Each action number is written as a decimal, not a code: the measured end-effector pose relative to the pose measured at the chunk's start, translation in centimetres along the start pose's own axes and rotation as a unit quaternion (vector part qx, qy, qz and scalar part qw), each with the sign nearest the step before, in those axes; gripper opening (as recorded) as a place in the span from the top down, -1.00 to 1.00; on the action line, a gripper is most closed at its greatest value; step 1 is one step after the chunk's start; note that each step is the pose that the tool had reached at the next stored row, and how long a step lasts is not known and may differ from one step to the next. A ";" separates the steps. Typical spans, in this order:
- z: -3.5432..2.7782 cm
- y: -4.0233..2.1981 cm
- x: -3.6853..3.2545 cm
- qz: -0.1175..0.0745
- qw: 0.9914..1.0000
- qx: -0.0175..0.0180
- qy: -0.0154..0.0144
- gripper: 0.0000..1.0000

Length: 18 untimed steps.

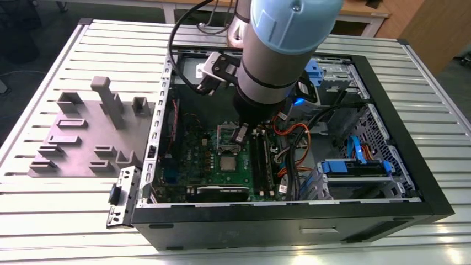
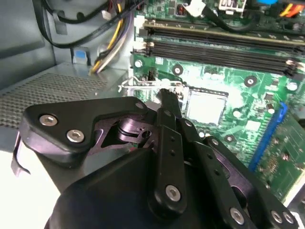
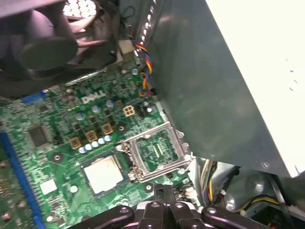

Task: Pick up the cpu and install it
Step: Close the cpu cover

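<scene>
Grey plastic tray (image 1: 88,138) lies on the table at the exterior view's left, outside the computer case (image 1: 412,165). Cpu (image 1: 229,164) sits flat on the green motherboard (image 1: 213,149). Gripper (image 1: 241,134) hovers just above, fingers together, holding nothing.

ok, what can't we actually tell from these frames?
1. Exterior view: the grey-blue robot arm hides the back right part of the green motherboard. The small silver-grey square cpu is too small to judge its seating.
2. Second wrist view: the black gripper body covers the board beside the cpu.
3. First wrist view: a grey metal panel cuts off everything beyond the shiny rectangular socket frame.
</scene>
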State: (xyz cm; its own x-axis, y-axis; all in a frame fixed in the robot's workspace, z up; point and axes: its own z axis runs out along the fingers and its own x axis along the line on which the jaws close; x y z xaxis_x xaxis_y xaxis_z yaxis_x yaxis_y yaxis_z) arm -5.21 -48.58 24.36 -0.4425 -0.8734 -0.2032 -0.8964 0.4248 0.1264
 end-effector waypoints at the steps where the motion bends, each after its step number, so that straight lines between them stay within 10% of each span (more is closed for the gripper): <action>1: 0.08 -0.09 -0.03 0.003 1.000 0.000 -0.001 0.79; 18: 0.44 -0.31 -0.05 0.014 1.000 0.001 -0.005 0.79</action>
State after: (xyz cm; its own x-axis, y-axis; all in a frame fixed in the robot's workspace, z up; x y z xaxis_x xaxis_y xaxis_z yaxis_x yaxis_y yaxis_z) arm -4.93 -48.56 23.90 -0.4671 -0.8592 -0.2088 -0.8840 0.4492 0.1293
